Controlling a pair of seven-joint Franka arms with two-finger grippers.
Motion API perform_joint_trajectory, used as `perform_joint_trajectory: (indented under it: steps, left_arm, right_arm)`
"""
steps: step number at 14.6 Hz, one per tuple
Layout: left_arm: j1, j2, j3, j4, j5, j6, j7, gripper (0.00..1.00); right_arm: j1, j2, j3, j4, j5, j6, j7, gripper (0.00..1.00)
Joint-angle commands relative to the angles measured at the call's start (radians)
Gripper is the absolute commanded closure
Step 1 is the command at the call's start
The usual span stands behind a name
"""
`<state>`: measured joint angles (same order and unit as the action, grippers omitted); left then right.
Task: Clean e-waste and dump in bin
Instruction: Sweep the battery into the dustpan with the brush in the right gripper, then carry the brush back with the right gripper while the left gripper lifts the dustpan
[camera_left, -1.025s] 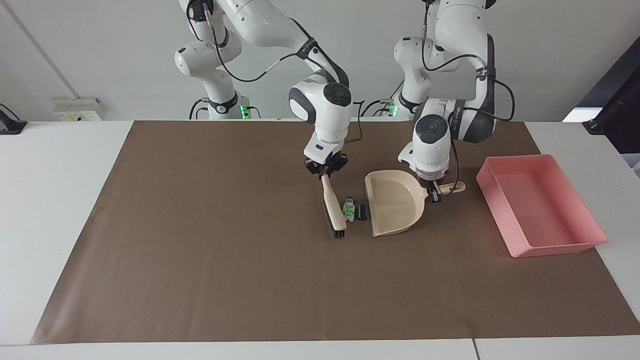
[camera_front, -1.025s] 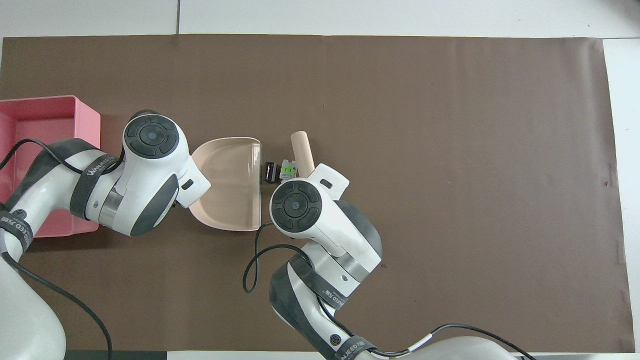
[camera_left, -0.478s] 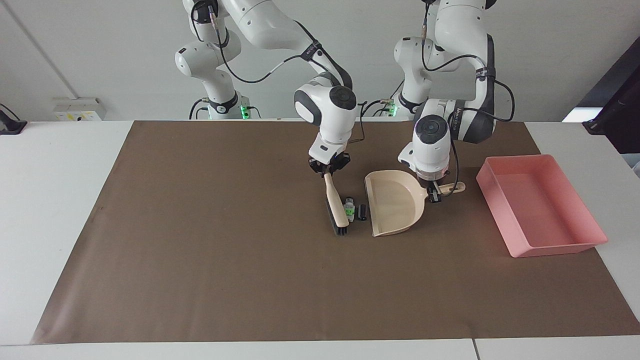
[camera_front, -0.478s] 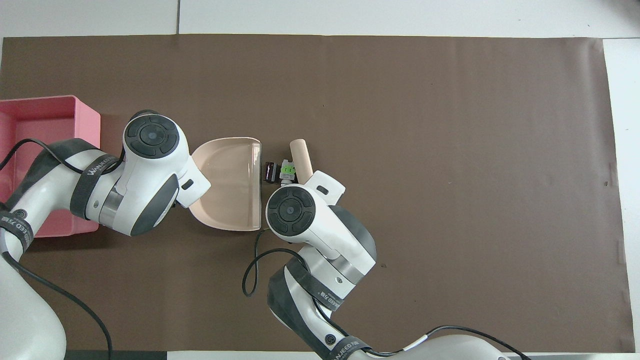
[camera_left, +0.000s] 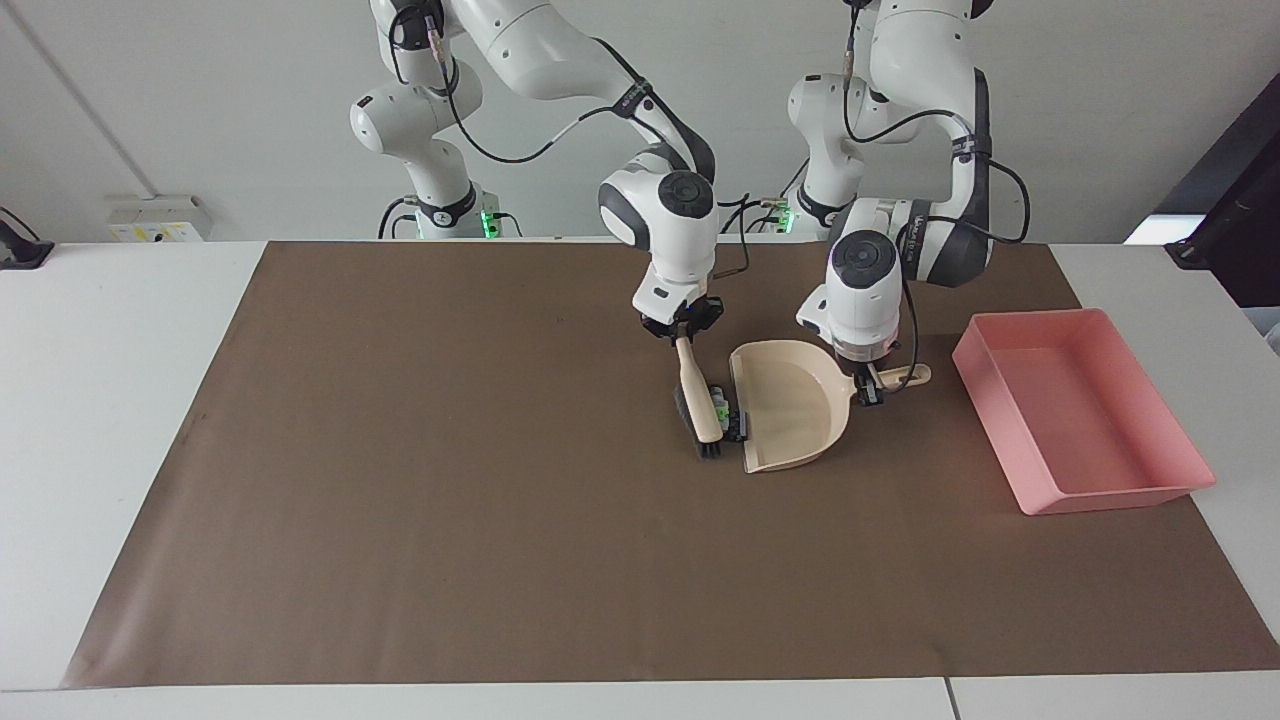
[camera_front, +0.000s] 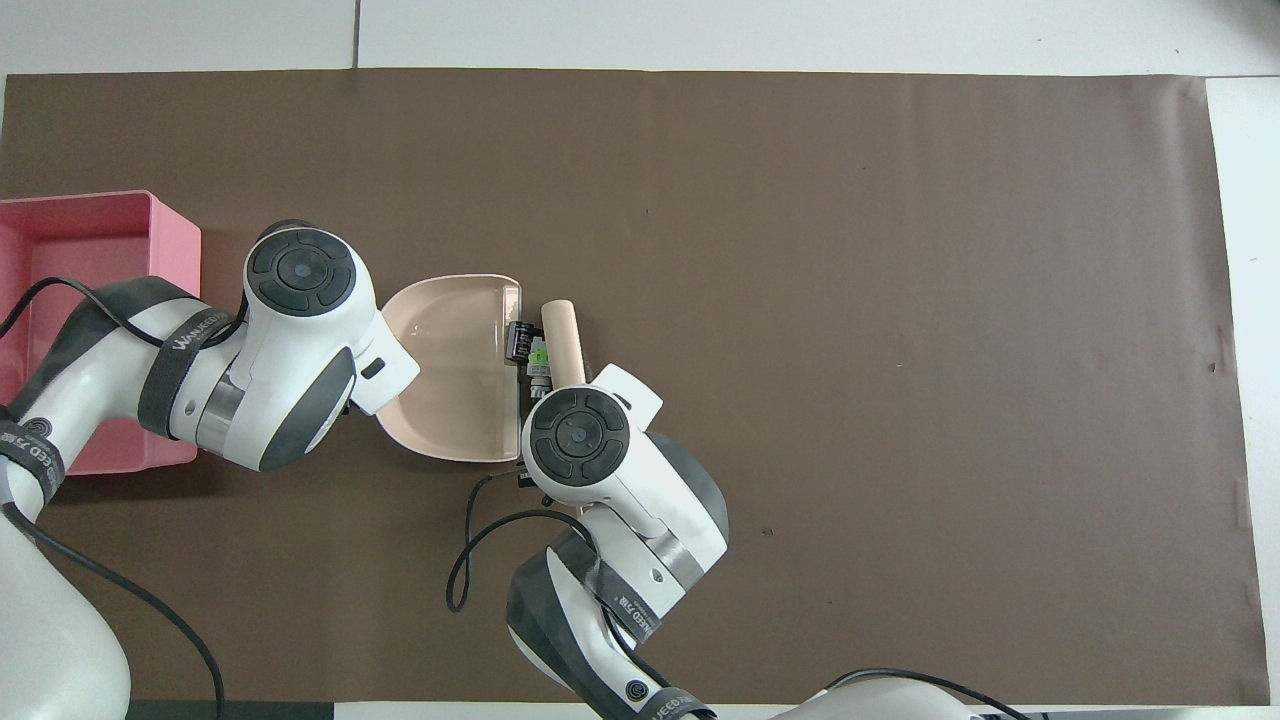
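Brown mat (camera_left: 400, 500): right gripper (camera_left: 682, 330) clamps brush (camera_left: 697, 400), e-waste (camera_front: 527, 347) touching dustpan (camera_left: 790, 400); left gripper (camera_left: 868, 385) clamps dustpan handle (camera_left: 905, 376).

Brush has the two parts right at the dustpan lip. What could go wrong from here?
1. The dark part and the white-and-green part sit squeezed between the brush and the dustpan lip; they could jam at the edge or slip out sideways instead of riding in.
2. The left gripper holds only the dustpan's thin handle, so the right gripper's push might shove or twist the pan.
3. The pink bin is empty; parts might spill during the carry.
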<state>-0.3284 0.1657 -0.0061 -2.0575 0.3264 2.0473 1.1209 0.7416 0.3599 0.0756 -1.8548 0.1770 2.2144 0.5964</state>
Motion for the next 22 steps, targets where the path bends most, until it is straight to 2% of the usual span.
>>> perform_joint_trajectory:
  steps: [1,4,5,8,9,12,14,17,19,22]
  left_arm:
    - [0.018,-0.006,0.000,-0.003,0.031,-0.015,-0.018,1.00]
    - [0.058,-0.008,-0.029,-0.003,0.031,-0.018,-0.020,1.00]
    - [0.118,-0.009,-0.088,-0.003,0.033,-0.022,-0.020,1.00]
    - [0.403,-0.011,-0.369,-0.009,0.091,-0.041,-0.036,1.00]
    - [0.469,-0.009,-0.440,-0.007,0.092,-0.045,-0.038,1.00]
    - [0.480,-0.008,-0.459,-0.013,0.105,-0.044,-0.044,1.00]
    - [0.479,-0.003,-0.457,-0.013,0.106,-0.042,-0.046,1.00]
    - [0.465,0.001,-0.457,-0.015,0.111,-0.042,-0.046,1.00]
    - [0.465,0.003,-0.457,-0.015,0.111,-0.041,-0.047,1.00]
    - [0.466,0.005,-0.457,-0.013,0.112,-0.038,-0.050,1.00]
  right_arm:
    - [-0.002,0.011,0.042,0.031,0.131,0.022,-0.033,1.00]
    - [-0.002,0.027,0.096,0.037,0.228,0.128,-0.046,1.00]
    - [-0.001,0.028,0.102,0.052,0.258,0.148,-0.044,1.00]
    - [-0.002,0.031,0.102,0.062,0.263,0.145,-0.058,1.00]
    - [-0.005,0.031,0.102,0.063,0.263,0.142,-0.058,1.00]
    - [-0.008,0.025,0.101,0.063,0.256,0.131,-0.056,1.00]
    - [-0.005,-0.016,0.093,0.062,0.242,0.044,-0.046,1.00]
    - [-0.042,-0.186,0.084,0.036,0.083,-0.150,0.067,1.00]
    - [-0.111,-0.272,0.085,0.028,0.072,-0.287,0.092,1.00]
    - [-0.247,-0.338,0.085,0.005,0.041,-0.476,0.088,1.00]
